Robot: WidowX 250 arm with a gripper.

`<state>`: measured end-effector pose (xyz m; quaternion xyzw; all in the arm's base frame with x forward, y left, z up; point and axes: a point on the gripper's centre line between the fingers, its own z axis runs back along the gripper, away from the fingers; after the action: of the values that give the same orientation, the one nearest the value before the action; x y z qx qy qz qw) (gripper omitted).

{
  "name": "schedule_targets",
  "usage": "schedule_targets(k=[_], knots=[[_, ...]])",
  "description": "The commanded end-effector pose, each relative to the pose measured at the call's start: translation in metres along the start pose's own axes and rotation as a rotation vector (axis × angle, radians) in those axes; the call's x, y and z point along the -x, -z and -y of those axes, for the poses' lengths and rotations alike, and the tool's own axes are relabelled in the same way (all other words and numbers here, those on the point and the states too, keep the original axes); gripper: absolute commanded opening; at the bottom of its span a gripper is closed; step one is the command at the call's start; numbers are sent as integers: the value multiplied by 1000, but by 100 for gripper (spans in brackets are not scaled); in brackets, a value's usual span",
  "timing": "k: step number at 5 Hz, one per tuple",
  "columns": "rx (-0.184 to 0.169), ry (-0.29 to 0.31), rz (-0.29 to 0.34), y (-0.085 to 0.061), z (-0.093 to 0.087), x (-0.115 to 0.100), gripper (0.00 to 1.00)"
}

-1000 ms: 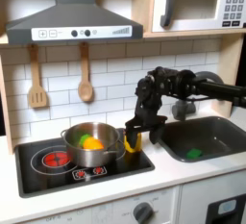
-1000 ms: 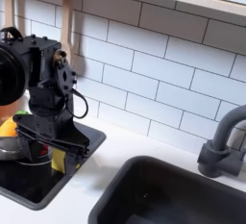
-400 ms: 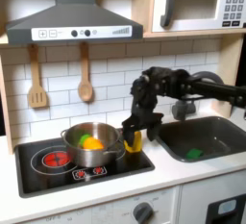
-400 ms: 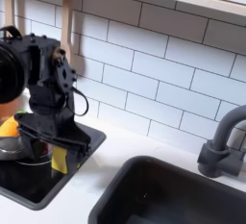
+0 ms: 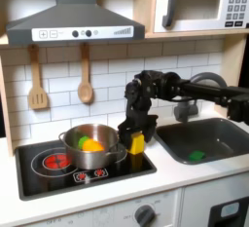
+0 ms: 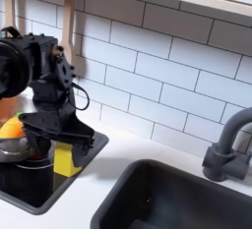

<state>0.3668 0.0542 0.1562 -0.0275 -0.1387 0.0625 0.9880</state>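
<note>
Since a second ago my arm has swung toward the first exterior view's left and sunk, bringing my gripper closer to the pot (image 5: pixel 92 149). My gripper (image 6: pixel 61 144) is at the block's top; its fingers (image 6: pixel 45 138) sit wide around it. In the second exterior view the block (image 6: pixel 66 159) stands upright at the stove's (image 6: pixel 30 189) right edge, just beside the pot's wall, with the sink (image 5: pixel 206 138) well apart. To do this well, I judge I should keep the block vertical, grip evenly, and avoid nudging the pot's handle.
</note>
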Motion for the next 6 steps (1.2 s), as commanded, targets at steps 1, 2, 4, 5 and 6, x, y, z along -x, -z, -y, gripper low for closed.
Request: schedule_targets(k=[1,2,4,5,6], knots=[[14,-19,-24,-2,3,4,100],[19,-23,-10,1,-1,5,100],[-23,-2,-1,12,-5,-3,100],[-32,-4,12,7,-2,-9,100],[-25,-2,-8,13,-6,-4,100]])
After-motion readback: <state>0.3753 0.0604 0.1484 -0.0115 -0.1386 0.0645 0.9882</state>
